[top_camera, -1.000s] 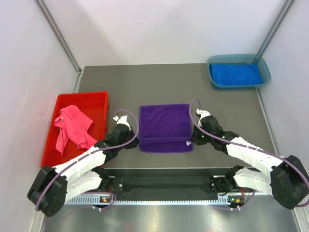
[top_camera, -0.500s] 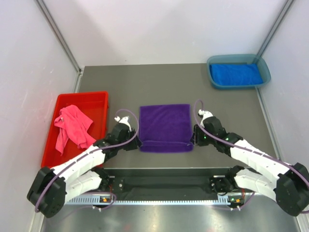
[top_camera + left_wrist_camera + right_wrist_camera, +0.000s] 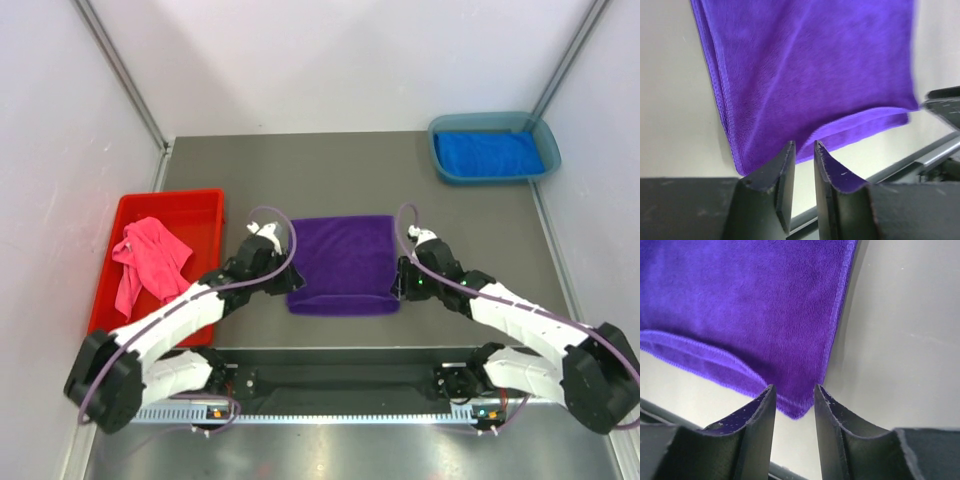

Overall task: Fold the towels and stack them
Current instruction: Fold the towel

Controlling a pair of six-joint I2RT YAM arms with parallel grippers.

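1. While both pincers sat low over the table (image 3: 330,180), the purple towel (image 3: 343,262) lay flat between them. It was folded, and its layered edges showed in the wrist views.
2. The left gripper (image 3: 804,146) had its jaws a narrow slit apart and clamped on nothing. The towel's near edge ran just ahead of its tips, with the near left corner slightly to their left.
3. The right gripper (image 3: 794,388) had its jaws apart and gripped nothing. The towel's near right corner lay in line with the gap, just beyond the tips; whether it touched them could not be told.
4. A red bin (image 3: 170,197) stood just to the left of the left gripper and held a crumpled pink towel (image 3: 150,262).
5. A teal tray (image 3: 490,122) stood well apart from the right gripper, beyond it and to its right. It held a royal blue towel (image 3: 490,153) lying flat.
6. Counted: three towels, one of each colour; two containers, each holding one towel; two grippers.
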